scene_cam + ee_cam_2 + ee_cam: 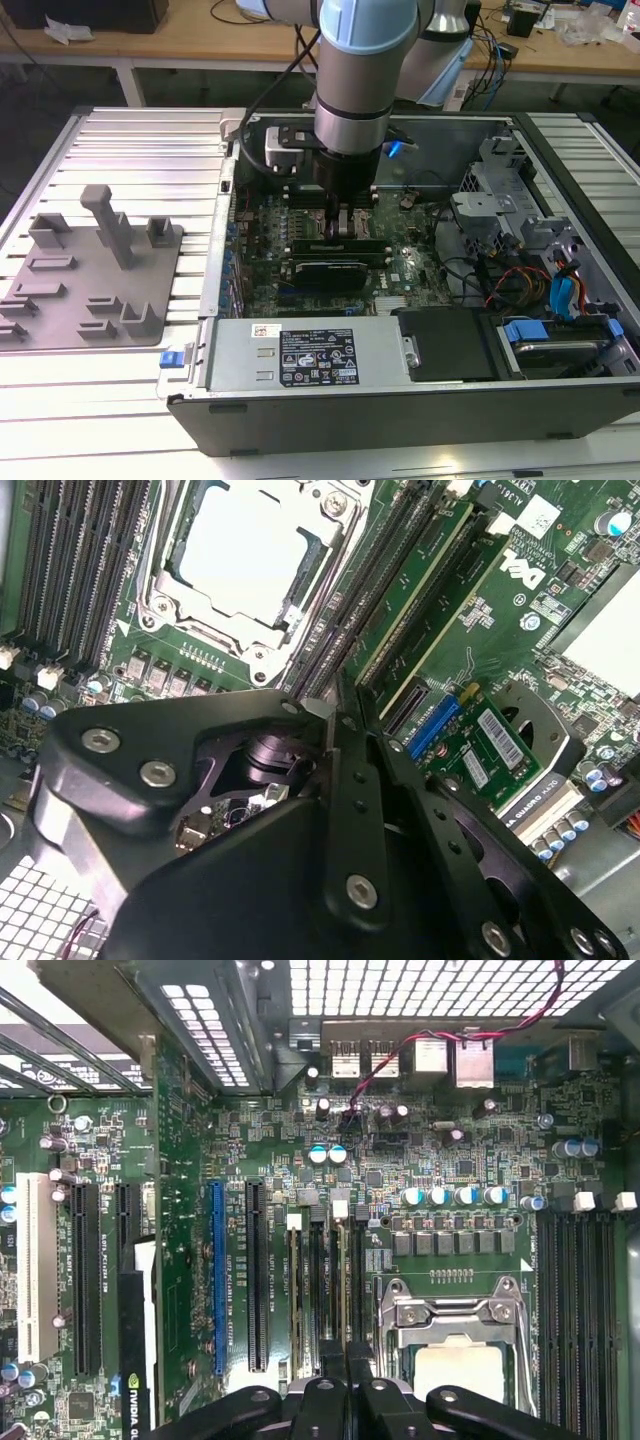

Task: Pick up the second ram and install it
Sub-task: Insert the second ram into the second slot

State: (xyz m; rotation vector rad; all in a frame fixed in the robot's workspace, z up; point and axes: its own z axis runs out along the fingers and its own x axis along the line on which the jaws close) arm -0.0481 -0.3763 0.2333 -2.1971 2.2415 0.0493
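Note:
My gripper (340, 228) reaches down into the open computer case (560, 400), over the memory slots in the middle of the motherboard (400, 270). In the second wrist view its two black fingers (352, 780) are pressed together, in line with a long slot. The second ram (335, 243) stands on edge in the slots right under the fingertips and shows only as a thin dark strip. The gripper is shut on its top edge. In the first wrist view the gripper (345, 1390) sits over the slots beside the processor socket (455, 1330).
Another green memory stick (425, 590) stands in a neighbouring slot. A grey parts fixture (95, 270) lies on the ribbed table at the exterior view's left. The power supply (300, 355) lines the case's near side. Drive cages and cables (520, 260) crowd the exterior view's right.

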